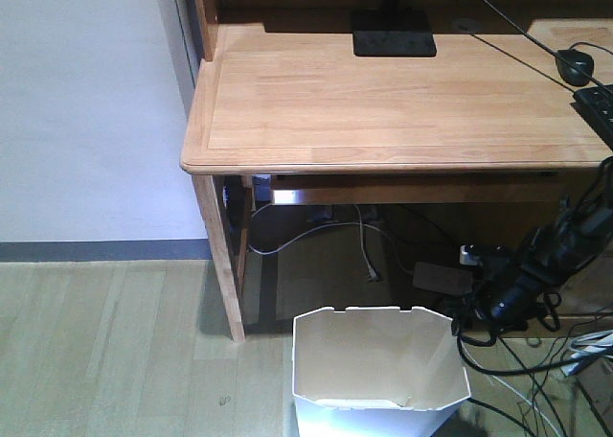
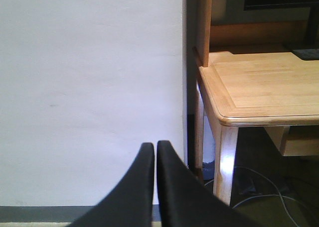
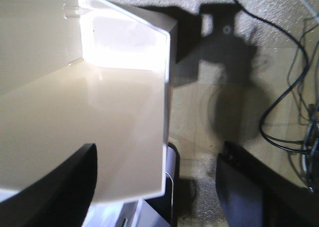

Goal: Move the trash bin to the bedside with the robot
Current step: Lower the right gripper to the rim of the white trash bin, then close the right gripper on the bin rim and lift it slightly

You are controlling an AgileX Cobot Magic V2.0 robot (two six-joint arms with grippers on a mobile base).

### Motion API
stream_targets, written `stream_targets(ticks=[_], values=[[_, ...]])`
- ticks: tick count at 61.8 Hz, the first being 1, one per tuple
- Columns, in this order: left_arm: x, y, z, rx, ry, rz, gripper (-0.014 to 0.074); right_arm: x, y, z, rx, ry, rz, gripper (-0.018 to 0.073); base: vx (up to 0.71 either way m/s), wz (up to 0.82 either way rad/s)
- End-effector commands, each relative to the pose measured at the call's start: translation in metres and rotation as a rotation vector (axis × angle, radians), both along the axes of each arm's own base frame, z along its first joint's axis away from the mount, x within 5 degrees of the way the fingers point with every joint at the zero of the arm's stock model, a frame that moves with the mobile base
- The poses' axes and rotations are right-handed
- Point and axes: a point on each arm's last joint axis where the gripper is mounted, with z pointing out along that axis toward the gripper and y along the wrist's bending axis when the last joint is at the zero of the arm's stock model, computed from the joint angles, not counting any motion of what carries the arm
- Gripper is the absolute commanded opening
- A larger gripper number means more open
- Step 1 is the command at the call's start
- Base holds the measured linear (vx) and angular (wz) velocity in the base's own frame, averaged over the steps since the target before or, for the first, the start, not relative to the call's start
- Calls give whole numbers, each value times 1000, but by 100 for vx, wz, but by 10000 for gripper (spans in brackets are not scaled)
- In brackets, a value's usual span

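The white trash bin (image 1: 374,360) stands on the floor in front of the desk, at the bottom of the front view, with nothing visible inside. My right arm (image 1: 525,274), slim and black with a looping cable, reaches down to the bin's right rim. In the right wrist view my right gripper (image 3: 159,152) is open and straddles the bin's wall (image 3: 99,102): one finger (image 3: 65,187) is inside, the other (image 3: 249,187) outside over the floor. My left gripper (image 2: 155,145) is shut on nothing and faces the white wall. The bedside is out of view.
A light wooden desk (image 1: 383,102) stands over the bin, its left leg (image 1: 222,264) close to the bin's far left corner. A monitor base (image 1: 393,33) sits on it. Cables (image 1: 536,379) and a power strip lie on the floor at right. A white wall (image 1: 86,102) is at left.
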Motion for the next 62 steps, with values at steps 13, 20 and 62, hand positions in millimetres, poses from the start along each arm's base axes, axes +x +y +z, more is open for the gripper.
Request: stream_targets(ticks=[13,20,62], values=[[0,0,1,0,-67,-1,-6,23,1,-41,27,-9,-1,498,0,0],[0,0,1,0,-67,-1,-6,24,1,-62,34,8,-10,498,0,0],[0,0,1,0,-67,-1,-6,40,5,-91,118,44,10,-12,0,0]])
